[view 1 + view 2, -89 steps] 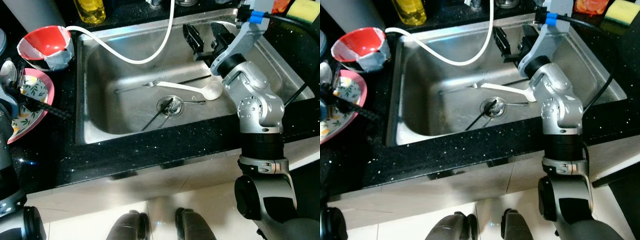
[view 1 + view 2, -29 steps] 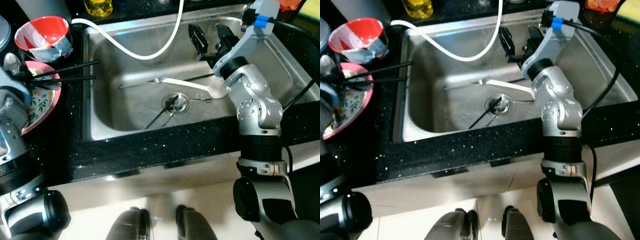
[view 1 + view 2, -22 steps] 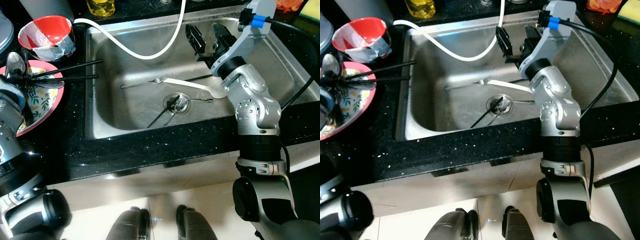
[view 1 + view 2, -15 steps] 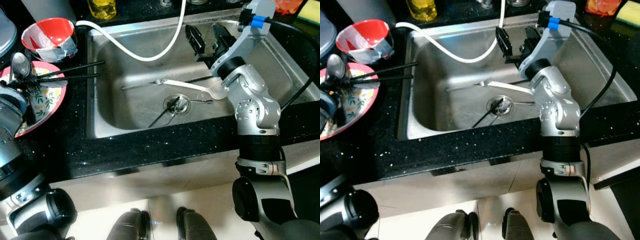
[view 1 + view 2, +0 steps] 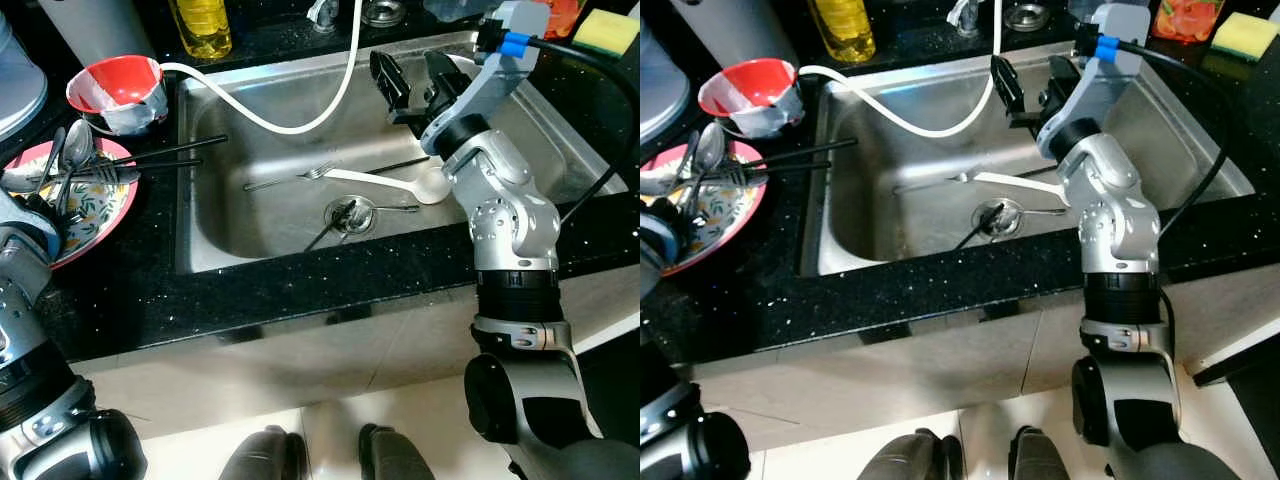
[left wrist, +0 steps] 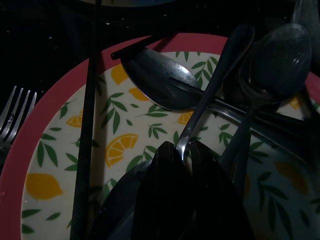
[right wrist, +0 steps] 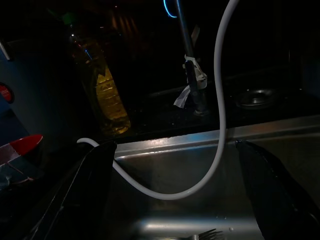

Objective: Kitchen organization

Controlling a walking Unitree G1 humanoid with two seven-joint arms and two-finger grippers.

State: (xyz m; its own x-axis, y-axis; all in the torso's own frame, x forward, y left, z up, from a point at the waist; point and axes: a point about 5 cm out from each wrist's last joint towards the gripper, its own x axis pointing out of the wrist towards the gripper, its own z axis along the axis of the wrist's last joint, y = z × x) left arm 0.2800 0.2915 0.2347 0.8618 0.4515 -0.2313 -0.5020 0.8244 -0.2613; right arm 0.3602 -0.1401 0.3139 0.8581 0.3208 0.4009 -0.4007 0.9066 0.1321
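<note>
Steel sink (image 5: 200, 180) holds fork (image 5: 290, 177); right claw (image 5: 415, 78) spread wide, left claw (image 6: 185, 165) pinching spoon (image 6: 220, 75).

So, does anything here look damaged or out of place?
The red bowl is patched with grey tape. Two black chopsticks stick out from the plate over the sink edge. A white hose droops into the basin.

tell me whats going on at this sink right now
The robot is clearing cutlery from the sink onto a lemon-patterned plate on the counter. Its left gripper is shut on a spoon over the plate, where other spoons and black chopsticks lie. Its right gripper hangs open above the basin, where a fork and a white ladle remain.
</note>
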